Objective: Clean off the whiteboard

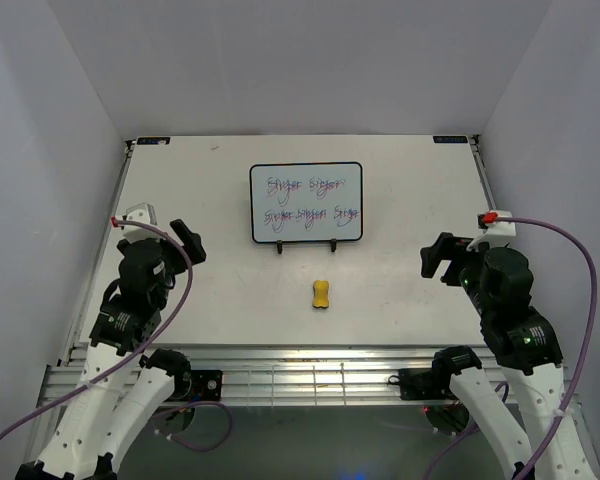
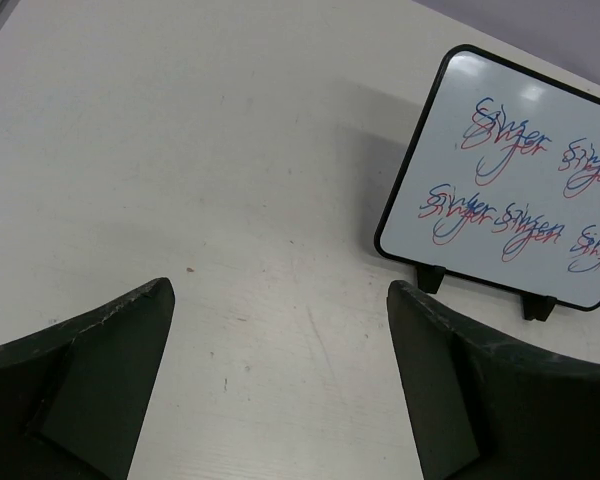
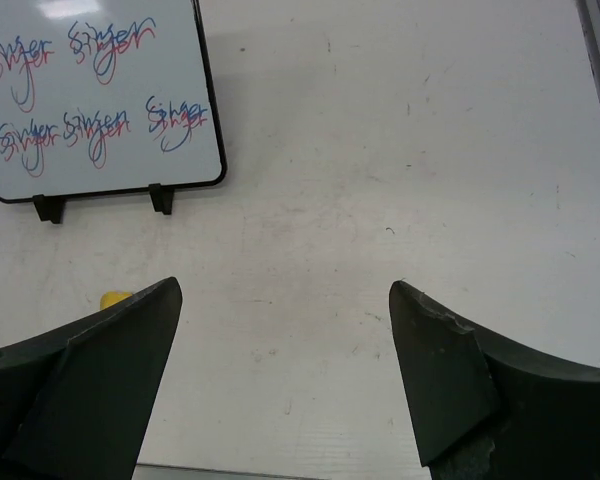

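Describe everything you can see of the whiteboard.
The whiteboard is small, rectangular, its white face in a thin black frame with rounded corners. Two rows of red and blue scribbled writing cover it. It stands propped on a black stand, two feet showing under its lower edge, on the table. Nothing else touches it.
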